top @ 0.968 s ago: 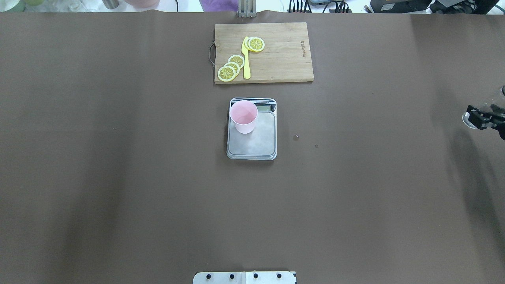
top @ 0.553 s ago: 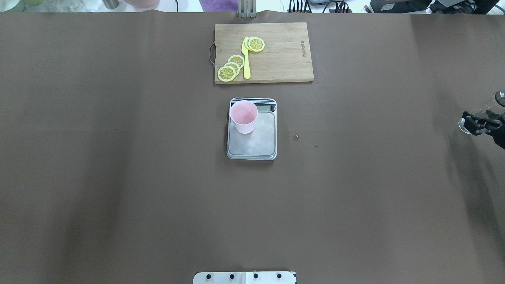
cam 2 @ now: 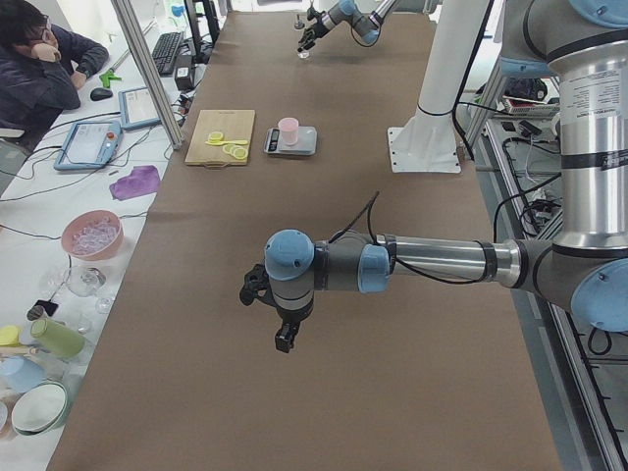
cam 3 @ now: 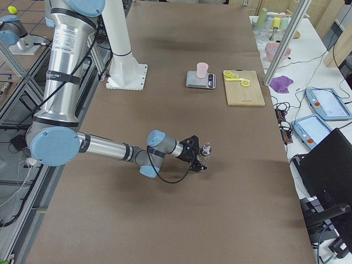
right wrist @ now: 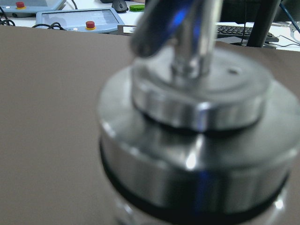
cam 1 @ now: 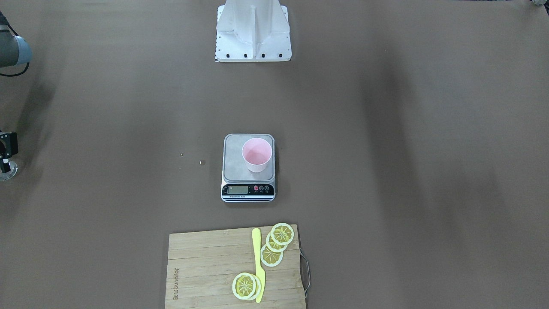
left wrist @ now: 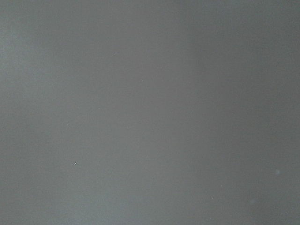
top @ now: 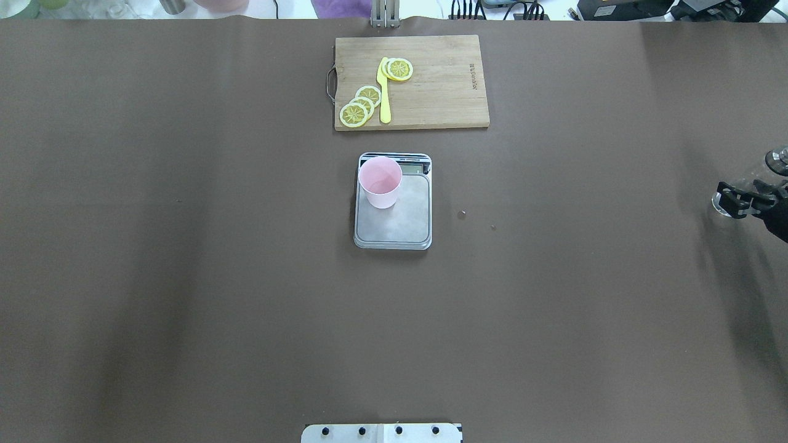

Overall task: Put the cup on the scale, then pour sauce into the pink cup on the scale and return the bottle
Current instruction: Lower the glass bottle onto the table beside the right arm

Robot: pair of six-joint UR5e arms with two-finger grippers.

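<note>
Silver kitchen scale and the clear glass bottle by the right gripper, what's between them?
Overhead view: two tiny specks near the silver kitchen scale, otherwise bare brown table to the clear glass bottle.

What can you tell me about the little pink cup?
The cup is pale pink, looks like plastic, has no handle and gets narrower toward its bottom. It stands upright, open mouth up, on the shiny metal top of the scale, on the robot's left side of it, close to the display end. Only the scale touches it. Whether there is clear liquid inside, I cannot tell.
</note>
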